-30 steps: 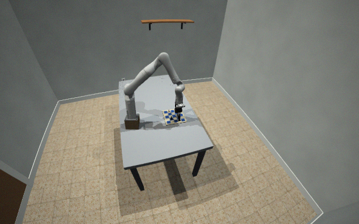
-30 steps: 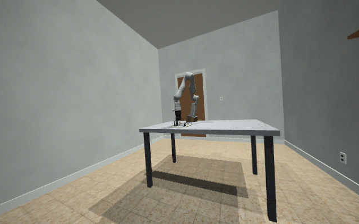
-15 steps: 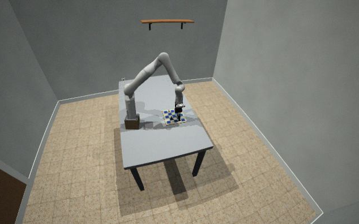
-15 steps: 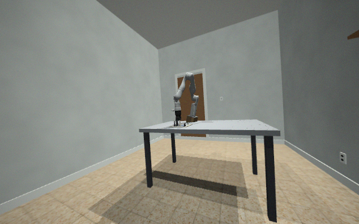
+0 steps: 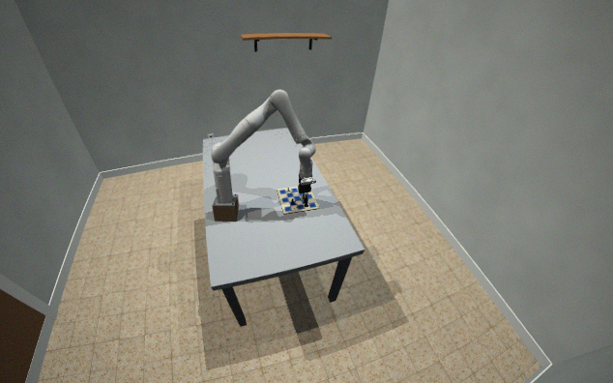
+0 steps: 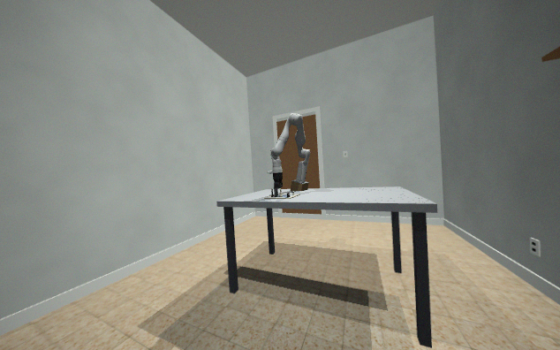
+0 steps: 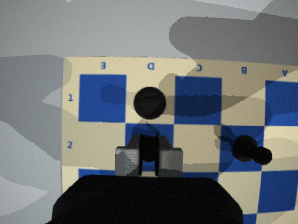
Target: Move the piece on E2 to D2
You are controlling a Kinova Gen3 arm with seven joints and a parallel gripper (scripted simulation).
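Observation:
A small blue and cream chessboard (image 5: 297, 199) lies on the grey table; in the wrist view (image 7: 180, 136) its edge letters run E to A from left to right. My gripper (image 7: 149, 149) points straight down over column D and is shut on a black piece (image 7: 149, 116). A second black piece's round dark end shows just ahead of the fingers, on D1. I cannot tell whether the held piece touches the board. The gripper also shows in the top and exterior views (image 5: 306, 197) (image 6: 276, 191). A third black piece (image 7: 248, 147) stands about on B2, to the right of my fingers.
The arm's base sits on a brown block (image 5: 225, 211) at the table's left edge. The board lies near the table's right edge (image 5: 338, 203). A wooden shelf (image 5: 285, 37) hangs high on the back wall.

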